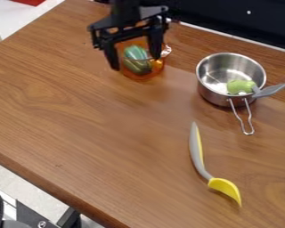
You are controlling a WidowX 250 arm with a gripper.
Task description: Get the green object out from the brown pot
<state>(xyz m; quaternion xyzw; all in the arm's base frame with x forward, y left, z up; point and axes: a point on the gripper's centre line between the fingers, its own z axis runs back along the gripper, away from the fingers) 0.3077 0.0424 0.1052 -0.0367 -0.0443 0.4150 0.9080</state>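
Over brown pot (144,76) with gripper (135,61), upper left of frame.
Spread wide, holding nothing, with green object (135,53) inside pot.

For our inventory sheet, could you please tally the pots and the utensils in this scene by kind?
Pots: 2 (orange see-through pot, steel pot)
Utensils: 2 (yellow-and-grey utensil, green-and-grey utensil)
Total: 4

The gripper (135,63) is black; by it, the pot (144,77) is amber, the object (135,53) green. Away from it, the pan (213,92) is silver, the utensil (241,86) green-and-grey, the spoon (225,185) yellow-and-grey.
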